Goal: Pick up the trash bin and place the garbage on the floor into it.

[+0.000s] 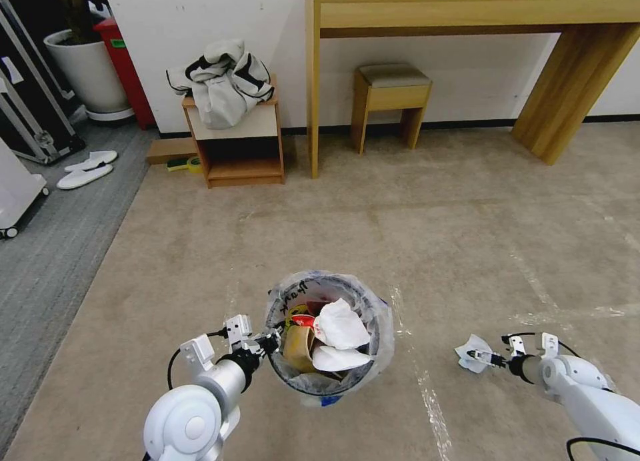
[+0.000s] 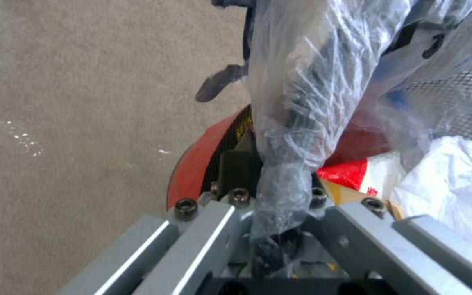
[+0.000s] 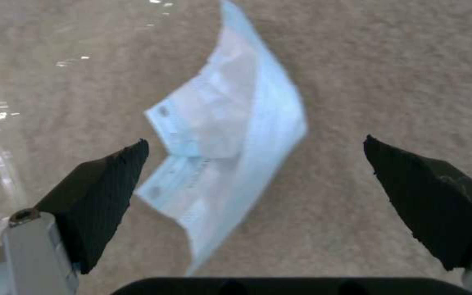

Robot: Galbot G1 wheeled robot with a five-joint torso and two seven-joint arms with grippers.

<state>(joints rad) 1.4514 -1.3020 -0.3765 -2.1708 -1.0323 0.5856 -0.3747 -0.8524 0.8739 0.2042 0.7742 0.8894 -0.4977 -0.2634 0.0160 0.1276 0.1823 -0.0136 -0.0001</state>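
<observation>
Trash bin [image 1: 330,338], small and round with a crinkled clear liner, sits low centre of the head view on the beige carpet [image 1: 433,214]. It holds a crumpled brown paper bag [image 1: 298,348], white tissues [image 1: 341,328] and a red-and-white wrapper [image 1: 303,320]. Left gripper [image 1: 270,341] is at the bin's left rim, fingers pinched on the rim and bunched liner; in the left wrist view the plastic [image 2: 285,164] runs down between the finger bases, the grey mesh bin wall [image 2: 198,164] off to the right. Right gripper [image 1: 481,358] is lower right of the head view, low over the carpet, fingers [image 3: 99,192] spread wide either side of a folded light-blue face mask lying on the floor, not touching it in the wrist view. Shiny tape lines [image 1: 427,388] cross the carpet between bin and mask.
</observation>
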